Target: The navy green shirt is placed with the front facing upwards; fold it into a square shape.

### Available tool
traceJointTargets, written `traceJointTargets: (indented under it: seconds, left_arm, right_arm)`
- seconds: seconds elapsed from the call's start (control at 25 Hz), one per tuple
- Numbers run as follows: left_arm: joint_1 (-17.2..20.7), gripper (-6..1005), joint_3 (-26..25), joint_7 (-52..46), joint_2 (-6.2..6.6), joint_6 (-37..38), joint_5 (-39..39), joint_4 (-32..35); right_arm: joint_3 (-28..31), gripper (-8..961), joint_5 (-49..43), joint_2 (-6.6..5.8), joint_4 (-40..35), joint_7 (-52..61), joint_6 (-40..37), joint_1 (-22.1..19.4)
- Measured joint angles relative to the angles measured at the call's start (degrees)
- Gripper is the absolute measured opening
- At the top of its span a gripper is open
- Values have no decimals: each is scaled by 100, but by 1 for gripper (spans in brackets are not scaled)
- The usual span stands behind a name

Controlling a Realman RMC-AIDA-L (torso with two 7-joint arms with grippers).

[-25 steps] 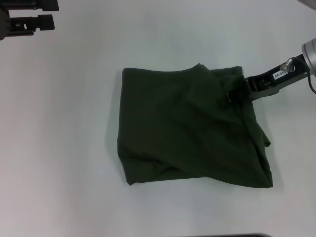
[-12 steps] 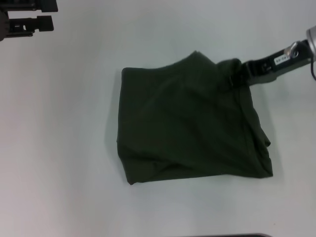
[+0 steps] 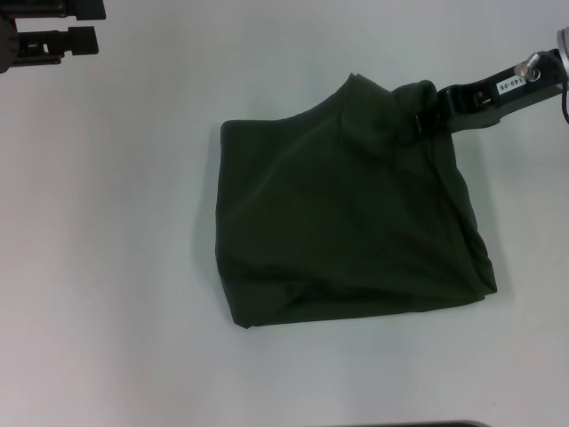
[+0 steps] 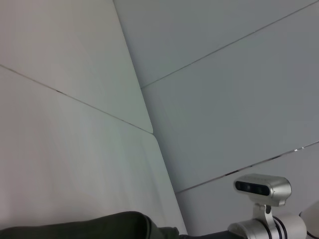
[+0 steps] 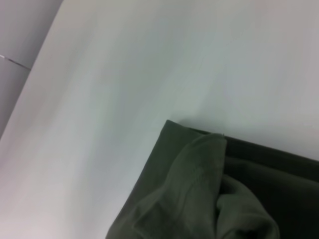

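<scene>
The navy green shirt (image 3: 342,222) lies on the white table (image 3: 116,267) as a folded, roughly square bundle with its plain side up. No lettering shows. My right gripper (image 3: 425,111) is shut on the shirt's far right corner, which is drawn up into a peak and bunched at the fingers. In the right wrist view the shirt (image 5: 209,189) shows a rumpled fold close to the camera. My left gripper (image 3: 78,25) is parked at the far left corner of the table, open and away from the shirt. The left wrist view catches only a sliver of the shirt (image 4: 99,226).
Bare white table (image 3: 107,338) surrounds the shirt on all sides. Grey wall panels (image 4: 224,99) fill the left wrist view, which also shows the right arm's wrist camera (image 4: 261,186). A dark edge (image 3: 400,424) runs along the near border of the table.
My right gripper has moved farther back and slightly right with the shirt's corner in it. The far right corner has risen into a peak, and the right side has stretched out.
</scene>
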Motion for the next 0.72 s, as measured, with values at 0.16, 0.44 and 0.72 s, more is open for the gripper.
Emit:
traceJointTargets:
  seconds: [0.16, 0.44, 0.72]
  left_arm:
    - [-1, 598, 0, 7, -5, -7, 2, 2]
    - [30, 598, 0, 61, -27, -27, 4, 44]
    - [75, 598, -6, 89, -32, -26, -18, 82]
  right_arm:
    - [-7, 117, -54, 0, 9, 9, 39, -32]
    - [36, 118, -56, -2, 87, 64, 163, -66]
    - [53, 231, -56, -59, 160, 65, 284, -63]
